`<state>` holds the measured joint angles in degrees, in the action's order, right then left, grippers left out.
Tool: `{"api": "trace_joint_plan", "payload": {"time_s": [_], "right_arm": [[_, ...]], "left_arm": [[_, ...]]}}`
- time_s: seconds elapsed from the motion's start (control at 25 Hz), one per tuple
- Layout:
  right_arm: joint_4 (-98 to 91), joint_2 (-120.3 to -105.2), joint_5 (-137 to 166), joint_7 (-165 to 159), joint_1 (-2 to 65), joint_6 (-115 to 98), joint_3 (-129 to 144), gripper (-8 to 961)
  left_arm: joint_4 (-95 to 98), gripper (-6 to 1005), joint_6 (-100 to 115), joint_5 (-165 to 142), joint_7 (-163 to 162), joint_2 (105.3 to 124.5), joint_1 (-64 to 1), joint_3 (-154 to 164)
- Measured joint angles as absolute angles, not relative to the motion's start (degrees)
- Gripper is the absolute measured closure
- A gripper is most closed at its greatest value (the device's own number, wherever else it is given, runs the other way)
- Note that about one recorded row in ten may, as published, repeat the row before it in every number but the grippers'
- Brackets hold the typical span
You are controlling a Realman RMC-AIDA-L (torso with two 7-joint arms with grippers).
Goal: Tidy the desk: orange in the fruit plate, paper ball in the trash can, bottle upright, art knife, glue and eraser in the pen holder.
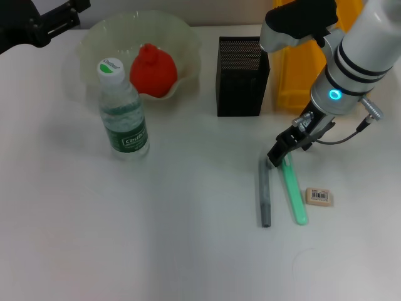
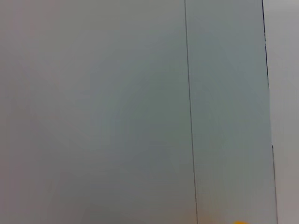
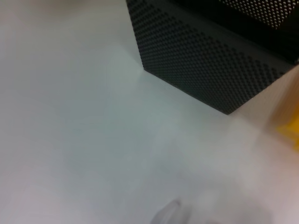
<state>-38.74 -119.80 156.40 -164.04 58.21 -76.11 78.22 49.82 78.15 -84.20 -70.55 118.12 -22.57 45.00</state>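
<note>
Just in front of the pen holder, the right gripper, its jaws open, is lowered between the grey art knife and green glue, so either could be nudged aside.

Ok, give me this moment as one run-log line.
right gripper low at top ends of grey art knife and green glue stick | eraser on desk | orange in fruit plate | bottle upright | left arm parked

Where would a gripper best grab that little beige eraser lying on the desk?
Probably from straight above, fingers closing across the narrower sides of the eraser. It lies flat with its label up, so only its edges offer grip, and nothing touches it; the green stick lies beside it, apart.
</note>
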Motion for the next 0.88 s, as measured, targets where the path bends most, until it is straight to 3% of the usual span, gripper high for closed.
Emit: {"api": "trace_joint_plan", "payload": {"time_s": [0.16,0.36,0.88], "right_arm": [[-38.7,-119.80,156.4,-164.0,58.4,-76.3,78.2,237],[-38.8,-119.80,156.4,-164.0,58.7,-76.5,78.2,409],[-37.4,-119.53,153.3,-164.0,58.8,-77.3,77.8,662]], "left_arm": [[49.8,258,78.1,-84.1,-70.5,118.12,-22.7,45.0],[49.8,258,78.1,-84.0,-70.5,118.13,-22.7,45.0],[49.8,258,78.1,-84.0,-70.6,118.13,-22.7,45.0]]}}
